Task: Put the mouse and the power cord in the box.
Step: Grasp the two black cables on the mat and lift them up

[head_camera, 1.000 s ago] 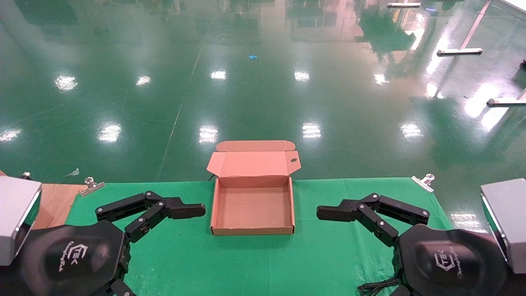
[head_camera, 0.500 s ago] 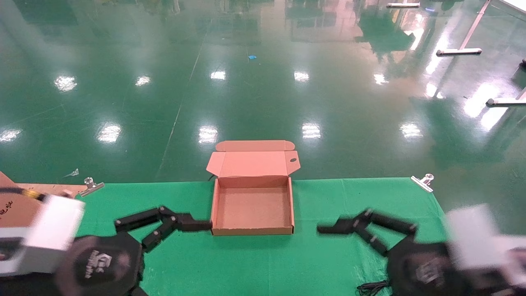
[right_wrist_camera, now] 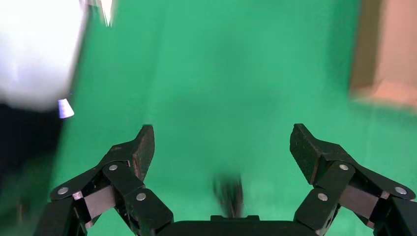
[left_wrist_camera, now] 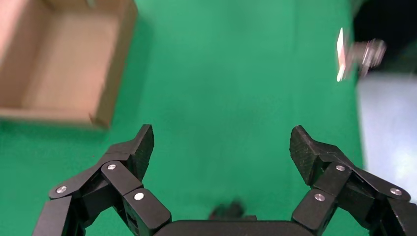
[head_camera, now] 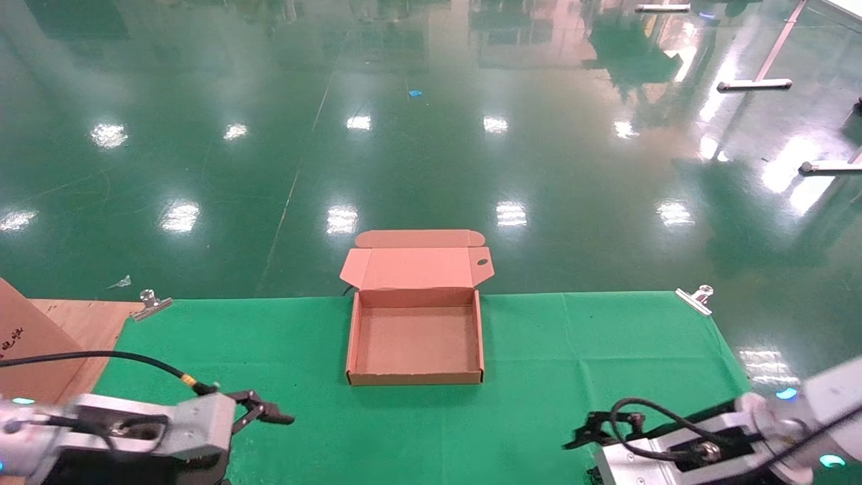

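We see the shallow brown cardboard box lying open on the green-covered tabletop, its hinged lid folded back at the far edge and its inside bare. Our left tool sits low at the near left of the tabletop, its black fingers spread wide with nothing between them; the box lies ahead of it and toward the middle, well apart. Our right tool sits low at the near right, also spread wide and holding nothing, with the box likewise ahead and inward of it. Just in front of each tool's base a small dark blurred shape shows; we cannot tell what either is.
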